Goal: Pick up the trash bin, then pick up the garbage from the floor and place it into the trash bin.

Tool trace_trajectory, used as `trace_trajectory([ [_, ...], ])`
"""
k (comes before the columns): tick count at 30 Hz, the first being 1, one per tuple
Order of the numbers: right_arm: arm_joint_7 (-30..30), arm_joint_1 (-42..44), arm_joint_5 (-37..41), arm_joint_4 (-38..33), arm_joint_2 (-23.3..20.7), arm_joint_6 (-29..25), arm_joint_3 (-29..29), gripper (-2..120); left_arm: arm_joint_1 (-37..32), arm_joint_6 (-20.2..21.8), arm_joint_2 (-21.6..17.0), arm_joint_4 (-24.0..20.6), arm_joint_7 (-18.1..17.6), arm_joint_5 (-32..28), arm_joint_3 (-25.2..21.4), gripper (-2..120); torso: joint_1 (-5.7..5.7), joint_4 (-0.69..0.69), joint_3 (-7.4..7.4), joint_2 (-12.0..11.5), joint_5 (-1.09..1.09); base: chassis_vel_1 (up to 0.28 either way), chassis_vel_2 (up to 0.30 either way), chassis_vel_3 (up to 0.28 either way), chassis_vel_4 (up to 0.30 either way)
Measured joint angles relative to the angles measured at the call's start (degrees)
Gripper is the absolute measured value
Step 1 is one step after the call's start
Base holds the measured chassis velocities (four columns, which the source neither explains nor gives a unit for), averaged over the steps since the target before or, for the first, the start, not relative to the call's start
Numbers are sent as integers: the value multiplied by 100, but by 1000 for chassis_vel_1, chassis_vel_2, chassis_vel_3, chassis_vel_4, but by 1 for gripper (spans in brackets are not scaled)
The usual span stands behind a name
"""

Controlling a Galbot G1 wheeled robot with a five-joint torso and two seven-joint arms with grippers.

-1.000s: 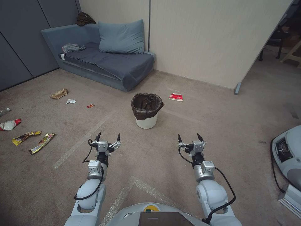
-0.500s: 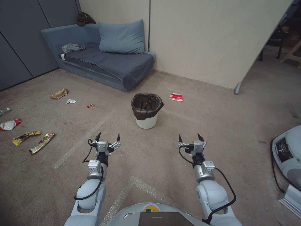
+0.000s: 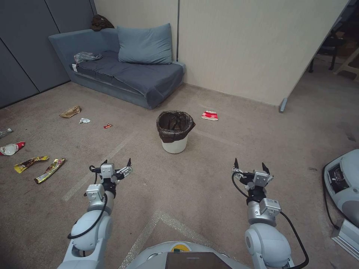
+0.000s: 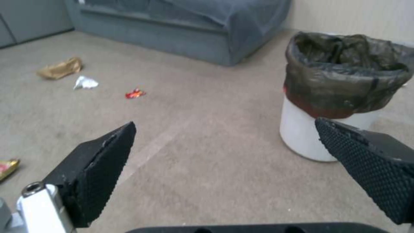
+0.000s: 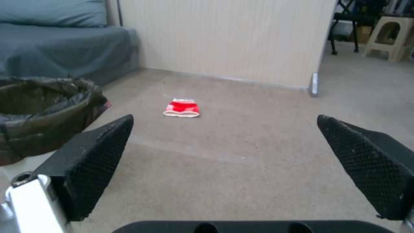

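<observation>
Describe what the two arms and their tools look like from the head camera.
Both arms are glossy white-grey with silver wrist blocks and a looping black cable each. The left tool and right tool each carry two pointed black fingers with knurled pads.

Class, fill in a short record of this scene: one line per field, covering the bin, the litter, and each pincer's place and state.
bin: trash bin, upright on the carpet, dark liner over its rim, untouched
litter right of bin: flattened red-and-white cup
litter left of bin: tan paper bag, white tissue, small red wrapper, two yellow-brown wrappers
left pincer: open, empty, above the carpet, short of the bin and to its left
right pincer: open, empty, above the carpet, short of the bin and to its right
</observation>
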State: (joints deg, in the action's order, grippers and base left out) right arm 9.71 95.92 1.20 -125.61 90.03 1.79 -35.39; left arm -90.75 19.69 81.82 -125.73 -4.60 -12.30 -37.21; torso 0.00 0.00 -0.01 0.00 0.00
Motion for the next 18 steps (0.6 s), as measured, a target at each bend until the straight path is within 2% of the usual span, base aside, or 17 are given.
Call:
trace_trajectory([
  [2, -3, -13, -6, 10, -5, -9, -3, 100, -36, 352, -74, -194, -86, -228, -96, 100, 0, 0, 0, 0, -2, 0, 0, 0, 0],
  [3, -3, -13, -6, 10, -5, -9, -3, 100, -36, 352, -74, -194, -86, -228, -96, 100, 0, 0, 0, 0, -2, 0, 0, 0, 0],
  [5, -1, -44, -6, 39, -21, -39, -24, 100, -73, 751, -157, -420, -187, -489, -219, 100, 0, 0, 0, 0, -1, 0, 0, 0, 0],
  [6, -1, -44, -6, 39, -21, -39, -24, 100, -73, 751, -157, -420, -187, -489, -219, 100, 0, 0, 0, 0, -1, 0, 0, 0, 0],
  [8, -11, -61, 7, 63, -51, -59, -48, 100, -104, 1056, -224, -592, -261, -686, -310, 100, 0, 0, 0, 0, 1, 0, 0, 0, 0],
  [12, -23, -67, 32, 73, -61, -60, -58, 100, -117, 1194, -258, -656, -264, -757, -336, 100, 0, 0, 1, 0, -3, 0, 0, 0, 0],
  [15, -74, -87, 103, 92, -67, -62, -73, 100, -171, 1841, -436, -1010, -272, -1079, -500, 100, 0, -1, 0, 0, 1, -38, 40, 27, -26],
  [18, -85, -97, 129, 94, -68, -61, -69, 100, -185, 2007, -478, -1094, -269, -1157, -543, 100, 0, 0, 0, 0, 0, -90, 90, 87, -74],
])
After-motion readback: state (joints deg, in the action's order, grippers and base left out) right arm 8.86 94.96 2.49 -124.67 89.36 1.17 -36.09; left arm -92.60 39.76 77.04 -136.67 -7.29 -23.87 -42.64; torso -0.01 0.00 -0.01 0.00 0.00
